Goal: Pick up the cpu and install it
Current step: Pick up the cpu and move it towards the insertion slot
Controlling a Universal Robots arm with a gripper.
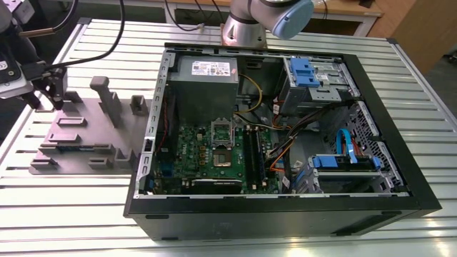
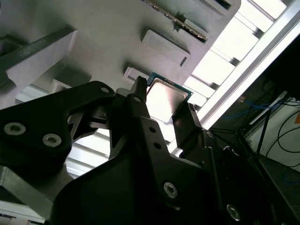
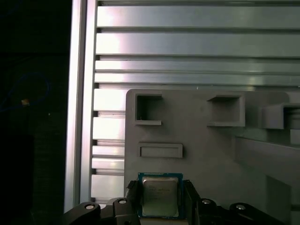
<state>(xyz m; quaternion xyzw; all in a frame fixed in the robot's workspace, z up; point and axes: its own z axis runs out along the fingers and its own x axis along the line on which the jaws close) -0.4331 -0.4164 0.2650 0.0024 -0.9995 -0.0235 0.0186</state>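
The cpu [image 3: 160,197] is a small square chip with a shiny metal top and a green rim. It sits between the two black fingers of my gripper [image 3: 160,202], which press on its two opposite edges. In the second wrist view the cpu [image 2: 166,98] shows bright between the same fingers [image 2: 140,101], over the grey fixture tray [image 2: 108,28]. In the exterior view my gripper [image 1: 44,100] hangs over the far corner of the fixture tray [image 1: 78,139] at the exterior view's left. The motherboard's socket [image 1: 222,158] lies in the open computer case [image 1: 286,209], far from the gripper.
The fixture tray [image 3: 197,140] carries upright posts [image 1: 107,99] and recessed pockets [image 3: 149,110]. It rests on a slatted aluminium table [image 1: 85,187]. Inside the case are a grey power supply [image 1: 205,80], drive bays with blue clips [image 1: 303,72] and loose cables [image 1: 286,142].
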